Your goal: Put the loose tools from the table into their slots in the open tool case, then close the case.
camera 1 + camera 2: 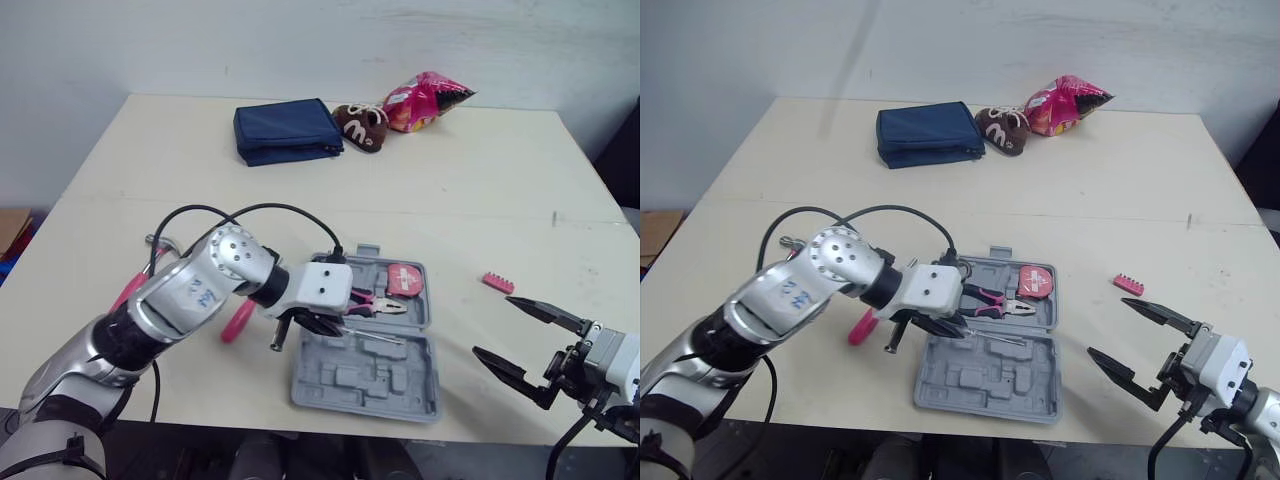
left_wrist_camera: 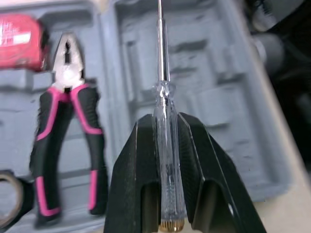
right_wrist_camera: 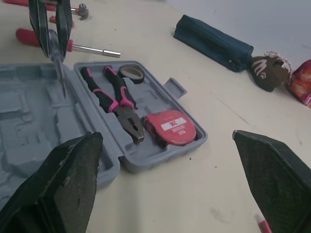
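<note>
Left eye view: at lower centre the left gripper (image 1: 325,325) pinches a clear screwdriver (image 1: 375,338) over the open grey tool case (image 1: 365,385). At lower right the right gripper (image 1: 490,325) is spread wide, holding nothing.

Left wrist view: the screwdriver's handle sits clamped between both fingers, its shaft over the moulded slots, with pliers (image 2: 68,85) alongside.

Right wrist view: the pliers, a tape measure (image 3: 170,127) and a tape roll (image 3: 131,74) lie in the case.
</note>
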{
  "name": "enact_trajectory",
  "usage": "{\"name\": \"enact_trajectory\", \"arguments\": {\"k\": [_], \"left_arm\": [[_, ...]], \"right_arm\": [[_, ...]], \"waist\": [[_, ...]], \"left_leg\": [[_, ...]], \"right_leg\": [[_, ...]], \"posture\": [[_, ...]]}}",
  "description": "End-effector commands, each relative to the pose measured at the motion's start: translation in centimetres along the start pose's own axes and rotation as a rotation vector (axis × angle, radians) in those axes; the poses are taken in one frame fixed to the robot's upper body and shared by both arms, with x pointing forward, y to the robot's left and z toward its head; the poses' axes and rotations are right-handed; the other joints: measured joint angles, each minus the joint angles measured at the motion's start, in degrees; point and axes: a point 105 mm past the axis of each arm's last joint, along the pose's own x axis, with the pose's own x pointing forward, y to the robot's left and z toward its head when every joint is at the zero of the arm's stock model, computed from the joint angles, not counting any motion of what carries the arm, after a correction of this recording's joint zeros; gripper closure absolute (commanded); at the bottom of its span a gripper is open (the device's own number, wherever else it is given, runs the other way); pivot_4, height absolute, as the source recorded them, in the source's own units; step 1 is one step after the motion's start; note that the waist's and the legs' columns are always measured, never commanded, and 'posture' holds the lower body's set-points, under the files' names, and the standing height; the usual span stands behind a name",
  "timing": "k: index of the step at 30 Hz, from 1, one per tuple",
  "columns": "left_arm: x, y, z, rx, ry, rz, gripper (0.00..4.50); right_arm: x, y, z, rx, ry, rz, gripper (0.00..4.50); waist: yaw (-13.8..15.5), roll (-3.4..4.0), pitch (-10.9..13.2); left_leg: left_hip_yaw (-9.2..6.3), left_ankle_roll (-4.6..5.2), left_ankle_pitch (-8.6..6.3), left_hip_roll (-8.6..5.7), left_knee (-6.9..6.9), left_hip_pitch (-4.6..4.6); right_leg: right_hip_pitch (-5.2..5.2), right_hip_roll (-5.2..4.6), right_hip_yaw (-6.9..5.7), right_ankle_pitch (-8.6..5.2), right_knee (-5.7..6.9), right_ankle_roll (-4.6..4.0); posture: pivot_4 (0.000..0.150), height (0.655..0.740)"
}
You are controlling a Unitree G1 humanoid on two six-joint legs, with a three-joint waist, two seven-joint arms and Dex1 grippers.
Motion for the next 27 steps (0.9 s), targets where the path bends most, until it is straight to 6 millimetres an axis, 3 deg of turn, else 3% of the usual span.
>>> {"name": "enact_trajectory", "arguments": {"k": [1,11,27], "left_arm": [[0.7,0.8,0.3,0.037,0.066,0.027,4.46],[2.1,0.9,0.6,-0.040,0.085,0.053,4.46],[2.7,0.4,0.5,-0.115,0.095,0.052,4.46]], "right_arm": [[0.0,0.2,0.8,-0.032,-0.014,-0.012,0.00],[-0.2,0.7,1.1,-0.024,-0.011,-0.033,0.00],[0.0,0.8,1.4,-0.022,-0.019,-0.036,0.00]], "waist": [[0.09,0.00,0.00],[0.04,0.00,0.00],[0.09,0.00,0.00]], "left_leg": [[0.00,0.00,0.00,0.00,0.00,-0.02],[-0.01,-0.01,0.01,0.03,0.01,0.01],[-0.01,-0.01,0.01,0.02,0.02,0.00]], "right_leg": [[0.00,-0.01,0.00,0.00,-0.02,0.01],[0.01,-0.03,0.00,-0.01,0.05,0.01],[0.01,-0.04,0.00,-0.01,0.04,0.01]], "posture": [[0.150,0.7400],[0.150,0.7400],[0.150,0.7400]]}}
